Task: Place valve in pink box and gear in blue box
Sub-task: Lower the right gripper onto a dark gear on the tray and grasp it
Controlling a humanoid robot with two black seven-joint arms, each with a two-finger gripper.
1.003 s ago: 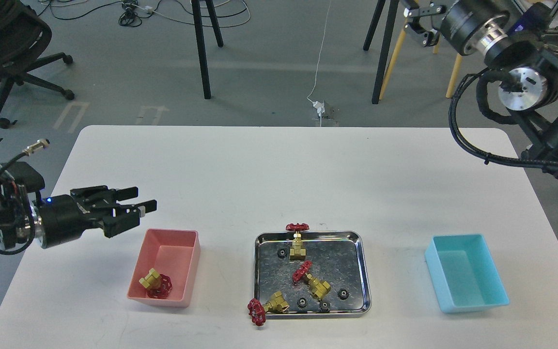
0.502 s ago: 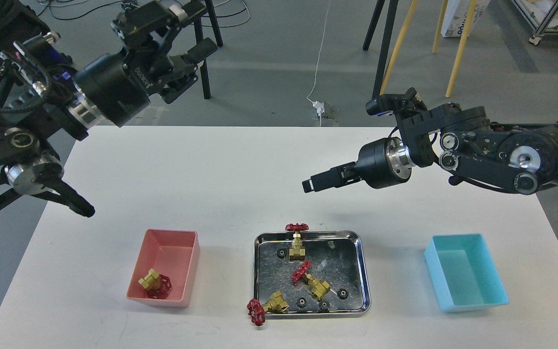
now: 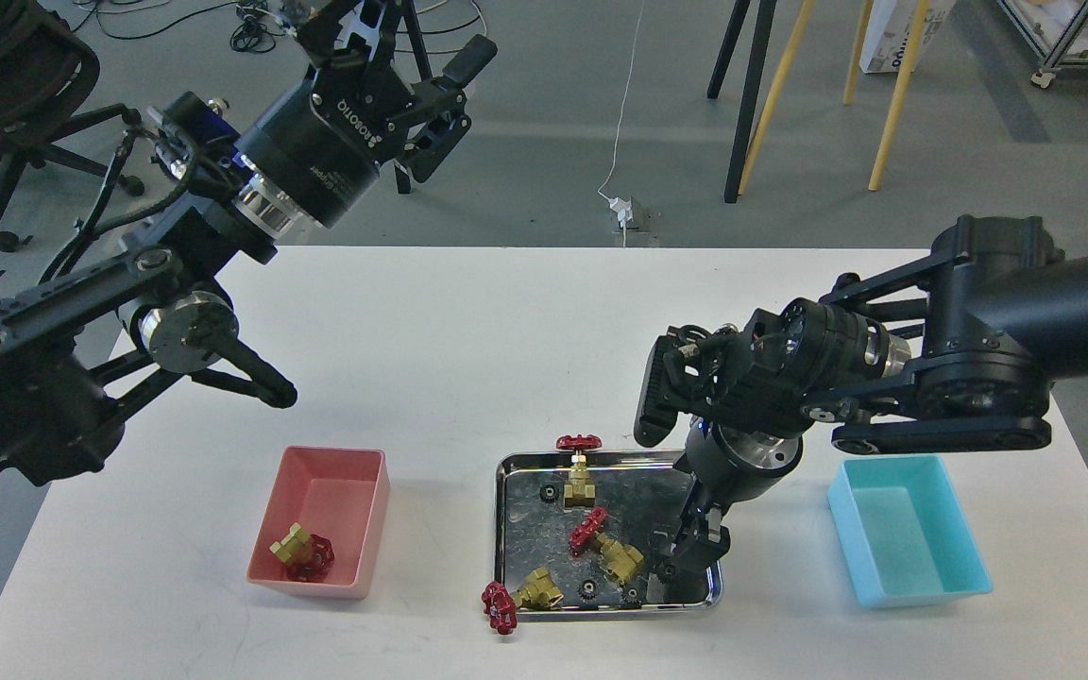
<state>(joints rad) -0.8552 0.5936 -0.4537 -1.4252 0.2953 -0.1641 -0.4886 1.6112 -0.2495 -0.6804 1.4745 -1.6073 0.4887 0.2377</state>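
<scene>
The pink box [image 3: 355,491] sits front left with one valve [image 3: 303,555] inside. The blue box [image 3: 912,543] sits front right and looks empty. Between them a steel tray [image 3: 601,458] holds a valve at its back rim [image 3: 580,469], one in the middle [image 3: 606,546], and one hanging over the front-left rim [image 3: 518,597]. Black gears lie at the back [image 3: 550,493] and along the front [image 3: 588,590]. My right gripper [image 3: 688,557] points down into the tray's front right corner, hiding what lies under it. My left gripper [image 3: 421,52] is open and empty, high above the table's back left.
The white table's [image 3: 506,331] edges show on all sides but the front. My right arm's [image 3: 931,387] bulk hangs over the table between the tray and the blue box. An office chair [image 3: 15,113], stand legs and cables are on the floor behind.
My left gripper rose from beside the pink box to high at the back left. My right arm swung from the upper right down into the tray's front right corner.
</scene>
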